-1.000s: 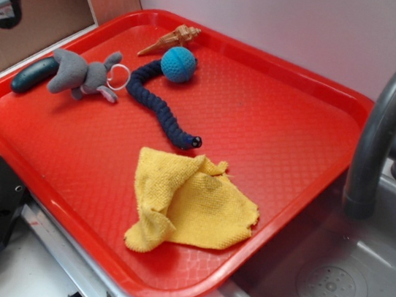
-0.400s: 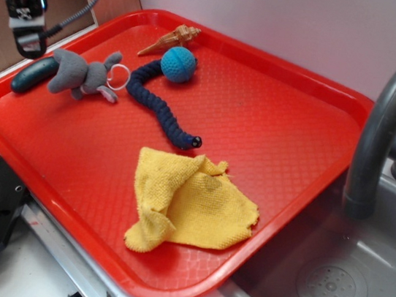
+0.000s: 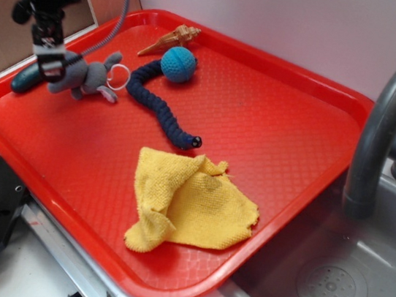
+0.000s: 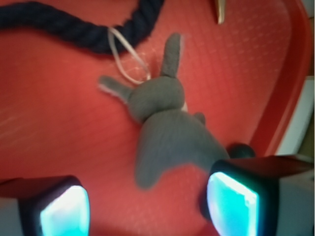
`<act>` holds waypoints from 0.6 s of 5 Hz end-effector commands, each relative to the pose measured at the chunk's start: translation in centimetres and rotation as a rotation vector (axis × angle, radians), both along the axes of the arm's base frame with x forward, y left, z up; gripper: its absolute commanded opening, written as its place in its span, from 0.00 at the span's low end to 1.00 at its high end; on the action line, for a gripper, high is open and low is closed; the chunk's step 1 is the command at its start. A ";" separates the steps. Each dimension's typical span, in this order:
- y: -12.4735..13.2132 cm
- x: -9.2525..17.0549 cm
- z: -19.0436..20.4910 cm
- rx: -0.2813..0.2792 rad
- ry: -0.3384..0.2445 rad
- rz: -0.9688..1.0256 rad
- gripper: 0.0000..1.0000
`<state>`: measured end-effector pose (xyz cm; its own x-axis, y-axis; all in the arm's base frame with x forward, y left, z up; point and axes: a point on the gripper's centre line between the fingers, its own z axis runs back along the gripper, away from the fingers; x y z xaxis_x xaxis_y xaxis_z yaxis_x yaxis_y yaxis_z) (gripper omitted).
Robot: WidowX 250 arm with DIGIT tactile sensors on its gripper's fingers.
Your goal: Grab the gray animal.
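Gray animal (image 4: 165,125) beside navy snake (image 4: 74,27)

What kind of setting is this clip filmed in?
Probably a toy kitchen sink set: a dark gray faucet arches over a gray basin with a drain, and a red tray beside it holds the gray animal, a knitted snake and a yellow cloth.

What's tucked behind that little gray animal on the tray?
Behind the gray animal lies a dark teal capsule, by the red tray's rim. The toy and the gripper cover most of it; in the wrist view only a dark tip shows.
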<state>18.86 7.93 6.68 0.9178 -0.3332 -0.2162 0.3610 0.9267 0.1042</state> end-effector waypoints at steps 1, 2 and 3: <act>1.3 1.3 -3.3 0.020 0.046 0.017 1.00; 1.2 1.3 -4.5 0.012 0.077 0.031 0.96; 1.3 1.1 -4.8 -0.001 0.074 0.048 0.00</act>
<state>19.72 9.08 1.68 0.9069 -0.2918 -0.3039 0.3273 0.9422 0.0719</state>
